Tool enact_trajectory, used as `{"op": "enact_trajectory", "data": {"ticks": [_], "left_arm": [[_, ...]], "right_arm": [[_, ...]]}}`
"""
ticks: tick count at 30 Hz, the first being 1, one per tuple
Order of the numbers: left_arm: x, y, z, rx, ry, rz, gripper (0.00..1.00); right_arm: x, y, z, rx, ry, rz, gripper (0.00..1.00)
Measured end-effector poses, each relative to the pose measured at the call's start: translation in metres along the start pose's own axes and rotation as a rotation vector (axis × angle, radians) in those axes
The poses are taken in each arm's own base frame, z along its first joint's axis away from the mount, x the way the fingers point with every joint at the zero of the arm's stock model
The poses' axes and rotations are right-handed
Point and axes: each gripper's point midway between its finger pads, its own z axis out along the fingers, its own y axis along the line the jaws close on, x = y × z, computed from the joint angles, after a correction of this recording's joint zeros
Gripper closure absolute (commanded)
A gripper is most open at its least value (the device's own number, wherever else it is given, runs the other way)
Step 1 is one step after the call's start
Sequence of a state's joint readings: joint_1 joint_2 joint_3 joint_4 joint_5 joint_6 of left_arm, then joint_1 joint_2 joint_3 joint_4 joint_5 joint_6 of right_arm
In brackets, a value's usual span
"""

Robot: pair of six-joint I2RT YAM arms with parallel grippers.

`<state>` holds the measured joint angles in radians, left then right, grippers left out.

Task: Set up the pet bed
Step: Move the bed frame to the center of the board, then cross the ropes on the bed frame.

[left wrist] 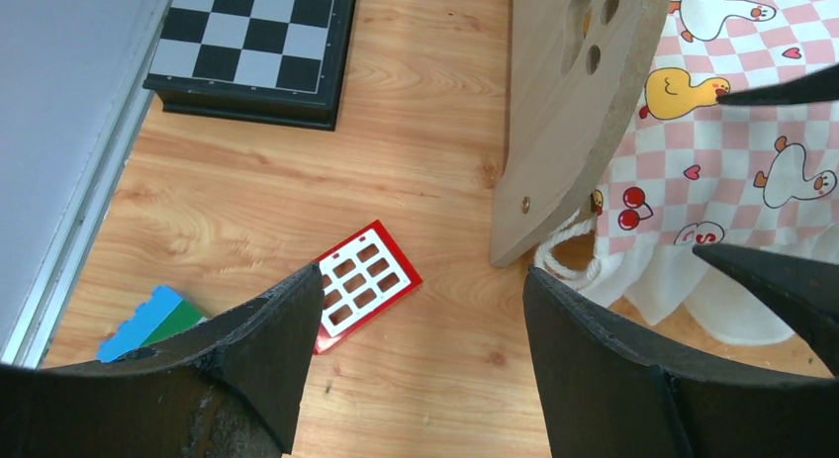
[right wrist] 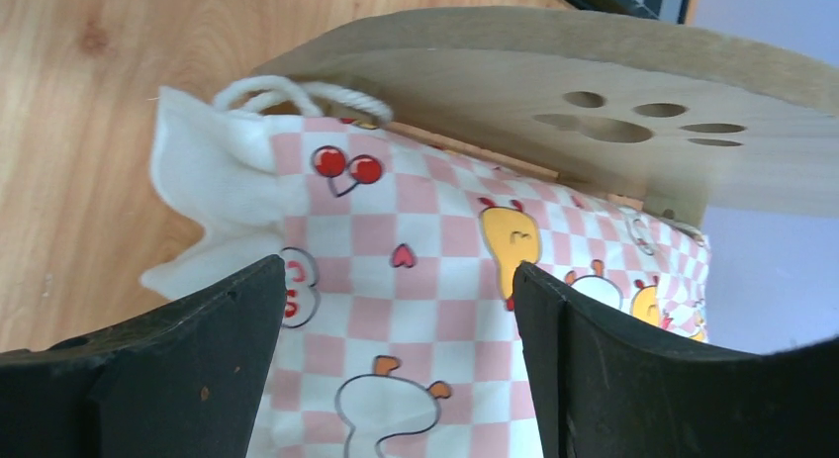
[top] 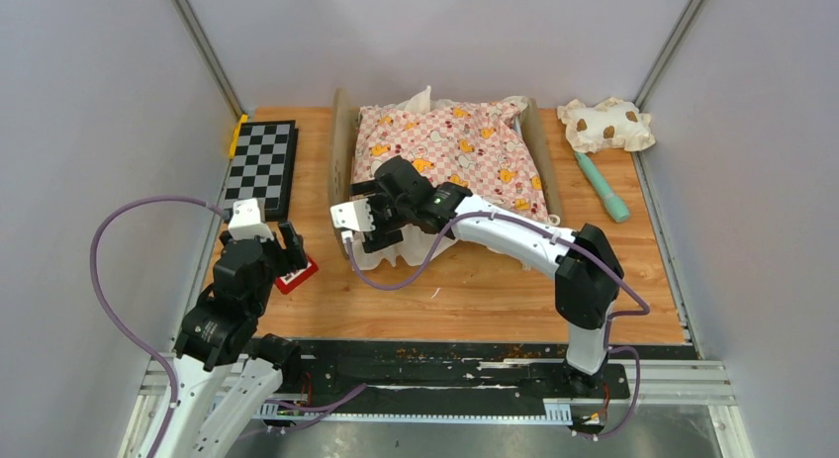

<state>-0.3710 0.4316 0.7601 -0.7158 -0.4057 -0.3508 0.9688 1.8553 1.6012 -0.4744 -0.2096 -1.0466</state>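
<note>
The pet bed point(top: 343, 141) is a light-wood frame at the back middle of the table. A pink checkered cushion point(top: 455, 151) with duck prints lies in it and spills over its near end. The rounded headboard point(right wrist: 514, 77) with a paw-print cutout shows in both wrist views. My right gripper point(top: 364, 221) is open just above the cushion's point(right wrist: 416, 230) near-left corner, holding nothing. My left gripper point(top: 280, 258) is open over bare table left of the headboard point(left wrist: 569, 112), empty, beside a red card point(left wrist: 361, 283).
A chessboard point(top: 261, 164) lies at the back left. A cream brown-spotted pillow point(top: 605, 124) and a teal stick point(top: 604, 186) lie at the back right. A blue and green piece point(left wrist: 153, 320) rests near the left wall. Grey walls close in both sides.
</note>
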Motion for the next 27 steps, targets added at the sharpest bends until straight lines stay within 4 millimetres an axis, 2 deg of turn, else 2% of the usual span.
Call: {"op": "enact_trajectory", "data": {"ticks": [4,9,11,12,14,18,20,23,27], "left_arm": [[0.000,0.001,0.000,-0.009,-0.002,-0.004,0.19],[-0.001,0.003,0.000,-0.020,-0.005,-0.007,0.19],[-0.001,0.004,0.000,-0.022,-0.006,-0.008,0.19],[-0.001,0.004,0.000,-0.022,-0.006,-0.008,0.19],[-0.001,0.004,0.000,-0.022,-0.005,-0.008,0.19],[-0.001,0.003,0.000,-0.022,-0.006,-0.009,0.19],[-0.001,0.003,0.000,-0.022,-0.006,-0.010,0.19],[-0.001,0.003,0.000,-0.020,-0.005,-0.010,0.19],[0.000,0.001,0.001,-0.012,0.000,-0.008,0.18]], "right_arm": [[0.001,-0.014,0.009,0.017,-0.014,-0.014,0.19],[0.012,-0.006,0.026,-0.015,-0.012,-0.013,0.24],[0.017,-0.003,0.032,-0.029,-0.010,-0.009,0.34],[0.020,-0.001,0.034,-0.035,-0.006,-0.005,0.45],[0.024,-0.001,0.036,-0.041,-0.006,0.002,0.60],[0.024,0.006,0.035,-0.077,-0.035,0.045,0.77],[0.024,0.005,0.034,-0.084,-0.061,0.071,0.80],[0.026,0.001,0.029,-0.086,-0.114,0.122,0.80],[0.036,-0.018,0.007,-0.043,-0.166,0.186,0.82]]}}
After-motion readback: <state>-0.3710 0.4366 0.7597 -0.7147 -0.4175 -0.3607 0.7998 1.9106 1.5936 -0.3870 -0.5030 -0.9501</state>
